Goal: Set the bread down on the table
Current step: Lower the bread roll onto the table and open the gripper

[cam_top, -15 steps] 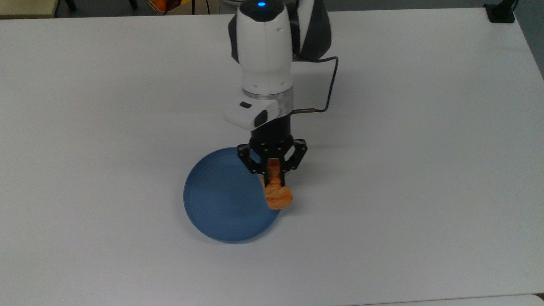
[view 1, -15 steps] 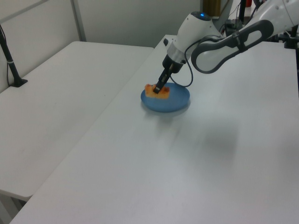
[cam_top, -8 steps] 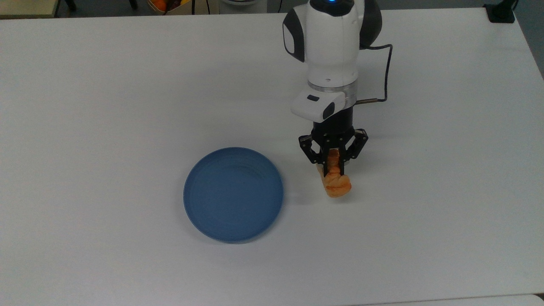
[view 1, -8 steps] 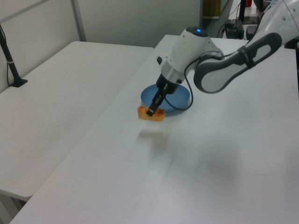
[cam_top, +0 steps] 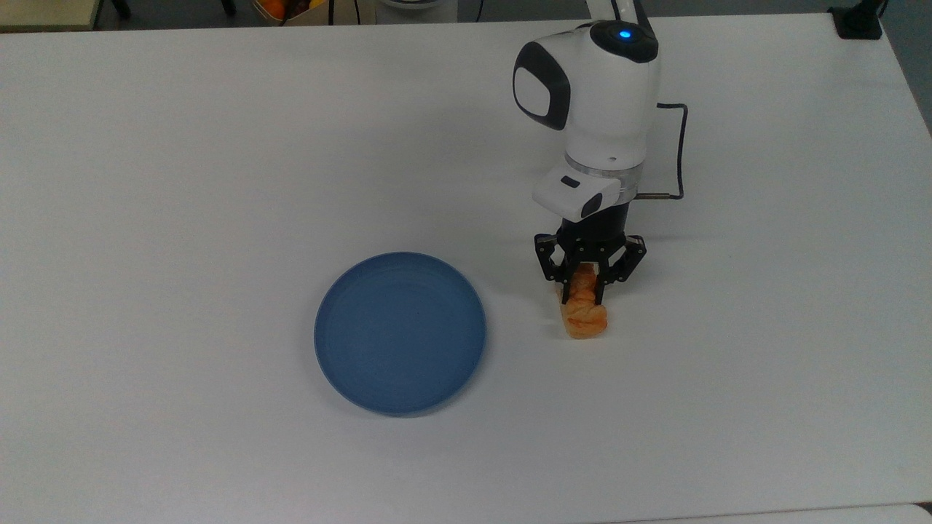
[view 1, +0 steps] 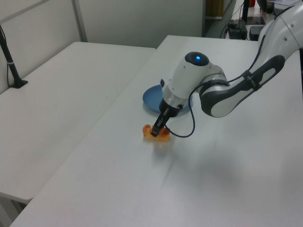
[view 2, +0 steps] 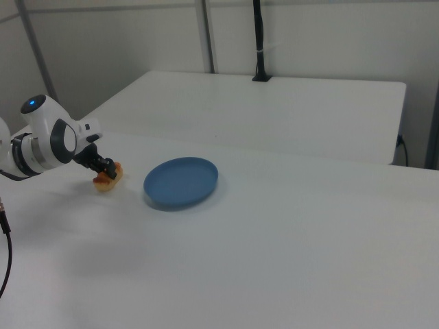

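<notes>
The bread [cam_top: 585,314], a small golden-orange braided roll, sits low at the white table [cam_top: 218,182], to the right of the blue plate [cam_top: 400,332] in the top view. My gripper [cam_top: 582,290] points down and is opening around the roll's far end; I cannot tell whether the roll touches the tabletop. In the left view the bread [view 1: 156,133] is under the gripper [view 1: 156,128], in front of the plate [view 1: 152,97]. In the right view the bread [view 2: 106,179] and gripper [view 2: 108,170] are left of the plate [view 2: 181,181].
A black cable [cam_top: 681,153] loops from the wrist. A black clamp [cam_top: 859,22] sits on the table's far right corner in the top view. A second white table [view 1: 57,90] adjoins, with a black post [view 1: 12,66] on it.
The gripper carried the bread off the plate's edge to the top view's right, then lowered it toward the table. The plate has stayed in place.
</notes>
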Controlling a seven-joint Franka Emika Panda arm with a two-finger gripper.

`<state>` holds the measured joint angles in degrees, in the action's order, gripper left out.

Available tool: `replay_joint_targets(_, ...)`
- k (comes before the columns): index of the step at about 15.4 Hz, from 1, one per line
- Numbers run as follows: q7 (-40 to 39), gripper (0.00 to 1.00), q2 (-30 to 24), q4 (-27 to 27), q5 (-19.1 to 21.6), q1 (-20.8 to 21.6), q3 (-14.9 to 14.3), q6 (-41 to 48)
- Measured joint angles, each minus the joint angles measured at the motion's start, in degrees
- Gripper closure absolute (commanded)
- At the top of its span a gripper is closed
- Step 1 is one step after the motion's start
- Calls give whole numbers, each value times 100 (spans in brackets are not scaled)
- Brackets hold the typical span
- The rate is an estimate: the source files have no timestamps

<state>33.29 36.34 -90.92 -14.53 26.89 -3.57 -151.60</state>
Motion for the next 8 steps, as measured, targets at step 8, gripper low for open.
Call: replay_joint_targets(8, -46, 0, -316, 92, -13, 3, -28, 699)
